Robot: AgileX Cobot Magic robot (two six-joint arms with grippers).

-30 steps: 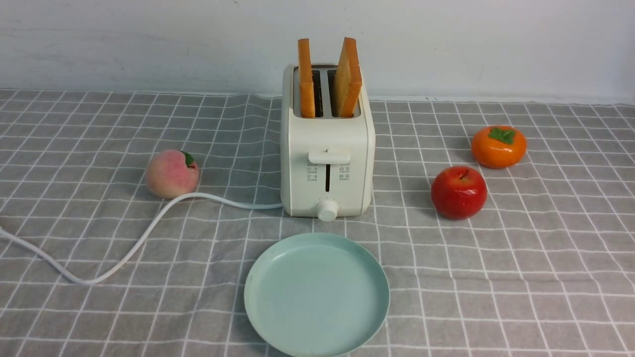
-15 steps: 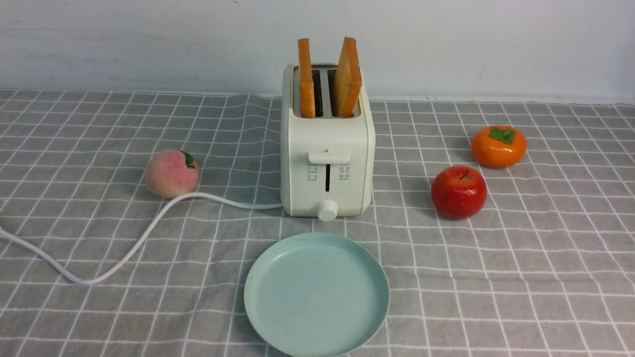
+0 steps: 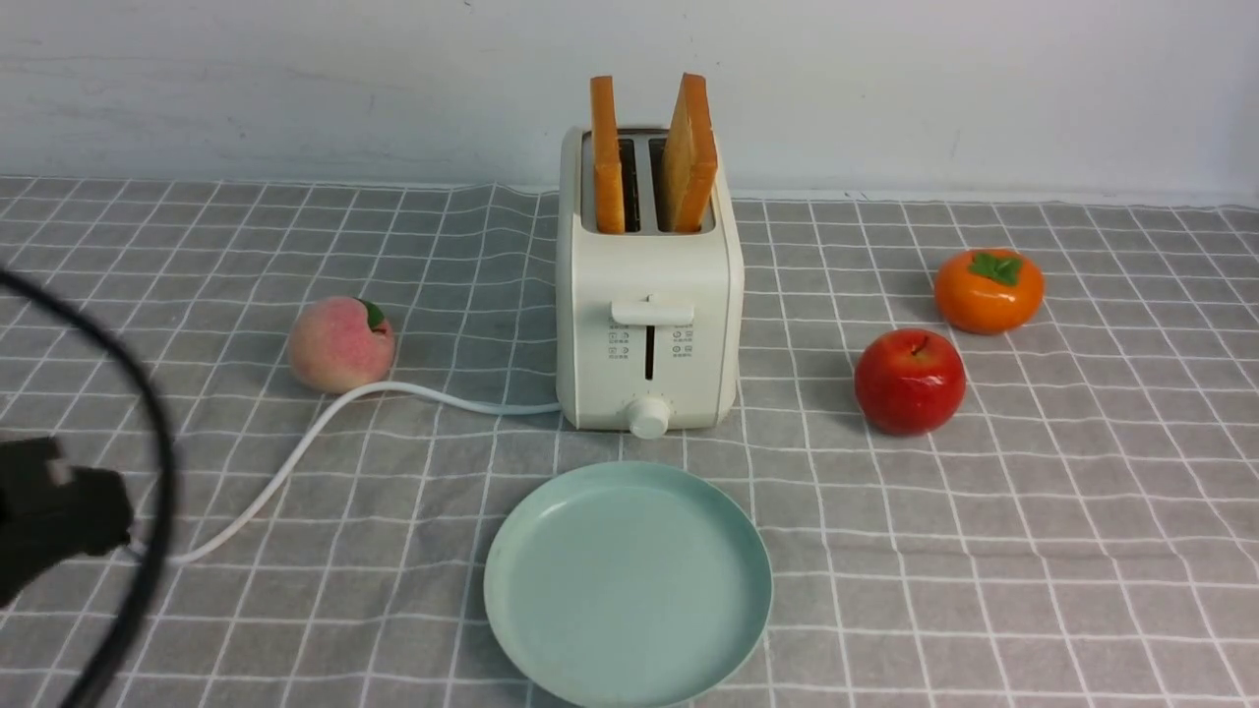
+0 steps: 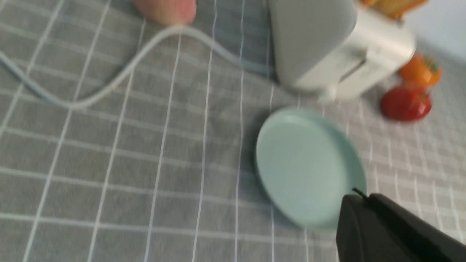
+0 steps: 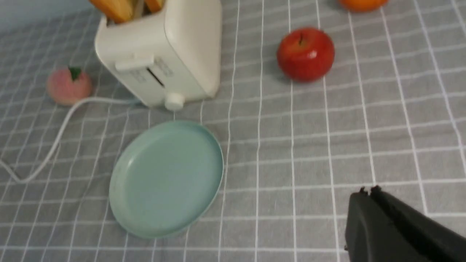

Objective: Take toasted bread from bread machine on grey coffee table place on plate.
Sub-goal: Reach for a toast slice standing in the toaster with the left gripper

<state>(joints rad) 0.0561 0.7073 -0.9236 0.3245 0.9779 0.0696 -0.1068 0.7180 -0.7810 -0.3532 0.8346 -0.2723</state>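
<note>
Two toasts (image 3: 689,157) stand edge-on in the toaster (image 3: 649,324), ahead-right of the left claw (image 4: 358,198), which seems nearer. It and the right claw (image 5: 367,191) look closed, empty.

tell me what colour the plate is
The plate is plain pale mint green, clearest in the front view.

From where I stand, the one grey coffee table (image 3: 1082,551) carries two slices of toasted bread (image 3: 607,162) (image 3: 690,147), one bread machine (image 3: 649,295), one white cord (image 3: 443,396), one plate (image 3: 628,585), one peach (image 3: 340,344), one red apple (image 3: 909,382) and one orange persimmon (image 3: 988,290).
</note>
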